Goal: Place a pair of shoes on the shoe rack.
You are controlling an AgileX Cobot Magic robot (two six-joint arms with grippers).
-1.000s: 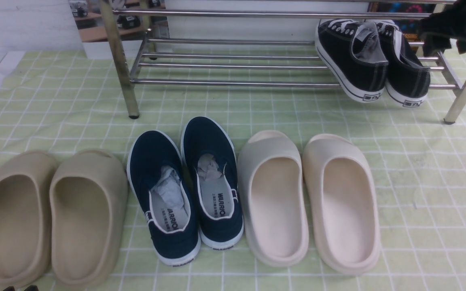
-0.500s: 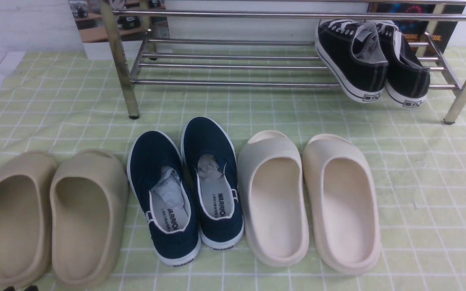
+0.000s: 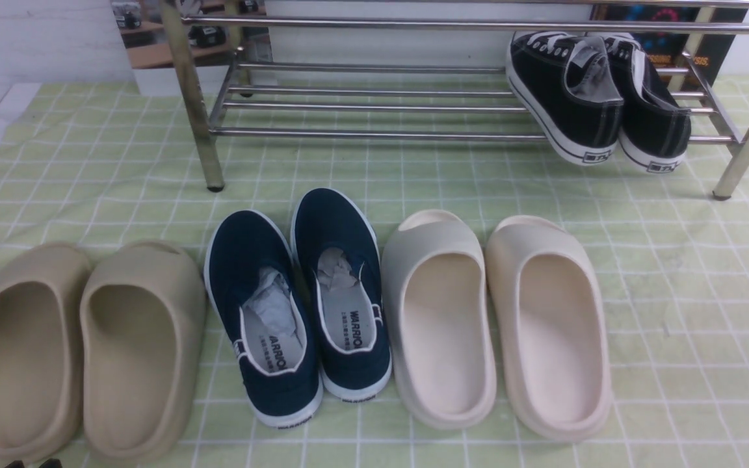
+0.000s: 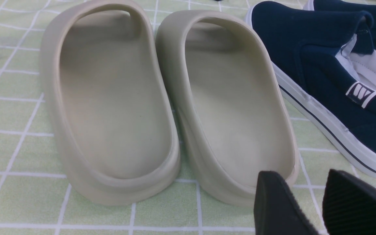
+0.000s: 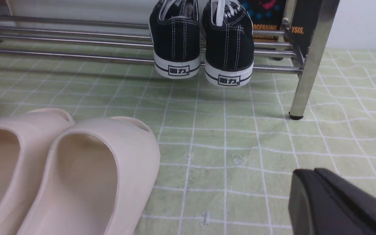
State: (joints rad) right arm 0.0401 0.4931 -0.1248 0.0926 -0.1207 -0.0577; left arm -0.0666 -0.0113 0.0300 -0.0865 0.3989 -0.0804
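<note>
The pair of shoes, two black canvas sneakers [image 3: 569, 97] [image 3: 654, 114] with white soles, rests on the lower shelf of the shoe rack [image 3: 374, 134] at its right end. Their heels hang over the front bar, and nothing is holding them. The right wrist view looks at their heels [image 5: 176, 36] [image 5: 228, 42] from low over the cloth. In that view my right gripper [image 5: 308, 174] is shut and empty, well short of the rack. My left gripper [image 4: 300, 176] is open and empty, low in front of the beige slides; its tips barely show at the front view's lower edge [image 3: 31, 464].
On the green checked cloth [image 3: 673, 292] in front of the rack stand three pairs in a row. From left to right they are beige slides [image 3: 82, 344], navy WARRIOR slip-ons [image 3: 296, 299] and cream slides [image 3: 498, 318]. The rack's steel legs [image 3: 748, 140] [image 3: 196, 110] stand on the cloth.
My right arm has left the upper right corner of the front view, where it was beside the sneakers, and its gripper has shut. The sneakers stay on the rack.
</note>
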